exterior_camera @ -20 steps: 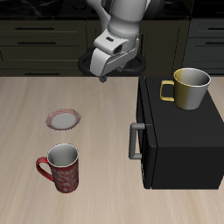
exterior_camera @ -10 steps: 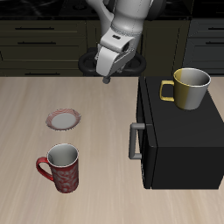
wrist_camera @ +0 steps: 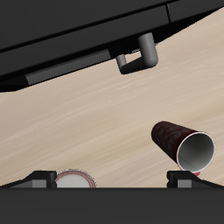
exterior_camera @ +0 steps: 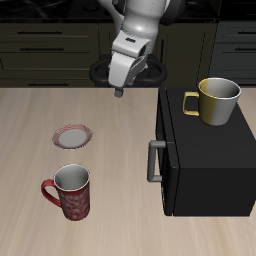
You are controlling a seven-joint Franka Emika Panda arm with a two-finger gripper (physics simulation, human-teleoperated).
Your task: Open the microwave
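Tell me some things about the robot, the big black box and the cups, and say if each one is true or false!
1. A yellow mug stands on top of the microwave. True.
2. The microwave door is wide open. False: the door is shut, with its grey handle standing out from the front.
3. The gripper is holding the handle. False: it hangs in the air farther back, touching nothing.
4. A red mug stands on the table near its front edge. True.
5. The red mug stands on the small plate. False: the plate lies apart from it, farther back, with nothing on it.
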